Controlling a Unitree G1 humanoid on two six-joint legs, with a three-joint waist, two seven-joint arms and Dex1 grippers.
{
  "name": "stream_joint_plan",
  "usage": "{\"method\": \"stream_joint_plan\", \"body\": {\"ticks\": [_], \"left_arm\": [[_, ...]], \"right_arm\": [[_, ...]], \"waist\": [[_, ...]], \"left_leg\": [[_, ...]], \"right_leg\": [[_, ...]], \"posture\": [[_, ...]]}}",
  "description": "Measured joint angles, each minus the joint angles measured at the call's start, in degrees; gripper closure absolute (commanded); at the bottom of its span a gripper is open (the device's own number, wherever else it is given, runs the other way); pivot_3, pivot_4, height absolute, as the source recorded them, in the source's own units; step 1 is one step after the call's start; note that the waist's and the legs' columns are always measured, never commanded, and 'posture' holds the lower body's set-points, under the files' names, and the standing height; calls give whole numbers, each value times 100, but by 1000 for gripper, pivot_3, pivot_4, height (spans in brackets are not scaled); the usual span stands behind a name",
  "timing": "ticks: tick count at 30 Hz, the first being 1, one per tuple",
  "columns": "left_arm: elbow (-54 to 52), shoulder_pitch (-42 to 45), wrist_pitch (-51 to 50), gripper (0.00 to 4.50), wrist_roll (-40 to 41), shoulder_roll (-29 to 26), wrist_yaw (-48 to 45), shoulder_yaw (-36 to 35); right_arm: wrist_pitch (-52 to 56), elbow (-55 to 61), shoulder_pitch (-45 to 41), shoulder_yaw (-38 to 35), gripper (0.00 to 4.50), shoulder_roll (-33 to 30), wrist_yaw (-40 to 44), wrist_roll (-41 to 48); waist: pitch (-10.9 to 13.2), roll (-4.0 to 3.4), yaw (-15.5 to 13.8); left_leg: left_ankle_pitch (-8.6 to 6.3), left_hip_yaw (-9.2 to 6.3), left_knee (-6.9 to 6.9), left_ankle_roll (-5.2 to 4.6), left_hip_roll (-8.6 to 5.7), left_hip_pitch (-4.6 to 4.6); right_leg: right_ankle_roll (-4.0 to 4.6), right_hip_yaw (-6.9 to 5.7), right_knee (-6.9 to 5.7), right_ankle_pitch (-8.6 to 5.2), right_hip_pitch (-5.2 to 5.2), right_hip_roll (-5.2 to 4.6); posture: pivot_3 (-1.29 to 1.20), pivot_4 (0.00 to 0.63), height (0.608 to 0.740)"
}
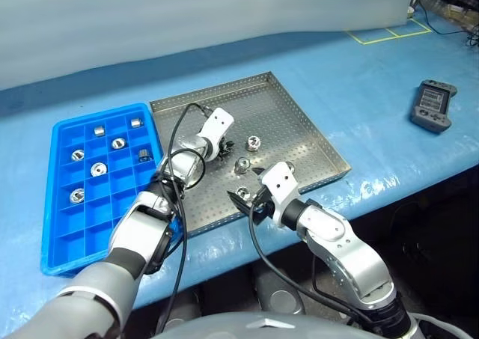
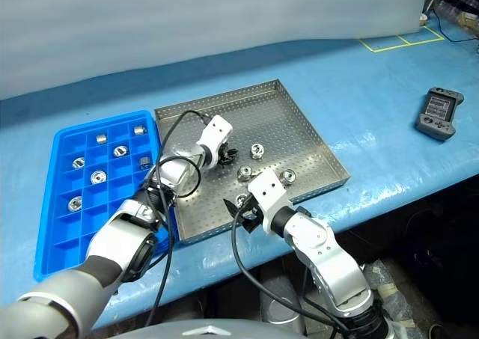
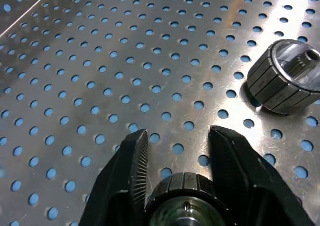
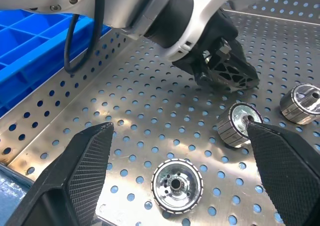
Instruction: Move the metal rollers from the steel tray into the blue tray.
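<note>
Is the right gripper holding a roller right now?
No, the right gripper stands wide open above the steel tray, with a roller lying loose between its fingers.

Even, bright overhead light, soft short shadows. The large square perforated silver steel tray shows streaky glare in both wrist views. The blue plastic-covered counter carries wrinkled sheen near its front edge. Left wrist view: black tool fingers and near roller soft, far holes sharp. Head views crisp, no obvious edge distortion.

Steel tray: perforated, brushed, reflective metal. Metal rollers: glossy, ribbed sides. Blue tray: smooth plastic. Left gripper fingers: matt black, ridged.
</note>
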State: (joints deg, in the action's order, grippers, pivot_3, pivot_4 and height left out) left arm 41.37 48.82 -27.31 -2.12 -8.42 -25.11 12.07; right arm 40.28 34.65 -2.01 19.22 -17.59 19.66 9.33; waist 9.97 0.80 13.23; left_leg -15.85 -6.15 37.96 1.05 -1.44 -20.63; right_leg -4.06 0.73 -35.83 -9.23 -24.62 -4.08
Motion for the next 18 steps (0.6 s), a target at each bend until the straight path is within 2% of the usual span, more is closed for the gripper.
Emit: {"method": "stream_joint_plan", "body": {"ticks": [10,18], "left_arm": [[-1086,-559,-490,2793,270,-82,157,-504],[-2941,-967,-961,2793,790,-223,565,-1484]], "right_arm": [[-36,-168,-240,20,0,10,167,4],[-43,-257,-327,54,0,39,222,4]], "waist": [[0,0,-141],[0,0,-384]], "left_leg": [[0,-1,-2,0,0,-4],[0,-1,-1,1,-1,-4]], "right_leg": [[-1,1,0,1,-6,0],[0,3,1,1,-7,0]], "posture": [[-185,150,740],[-175,150,740]]}}
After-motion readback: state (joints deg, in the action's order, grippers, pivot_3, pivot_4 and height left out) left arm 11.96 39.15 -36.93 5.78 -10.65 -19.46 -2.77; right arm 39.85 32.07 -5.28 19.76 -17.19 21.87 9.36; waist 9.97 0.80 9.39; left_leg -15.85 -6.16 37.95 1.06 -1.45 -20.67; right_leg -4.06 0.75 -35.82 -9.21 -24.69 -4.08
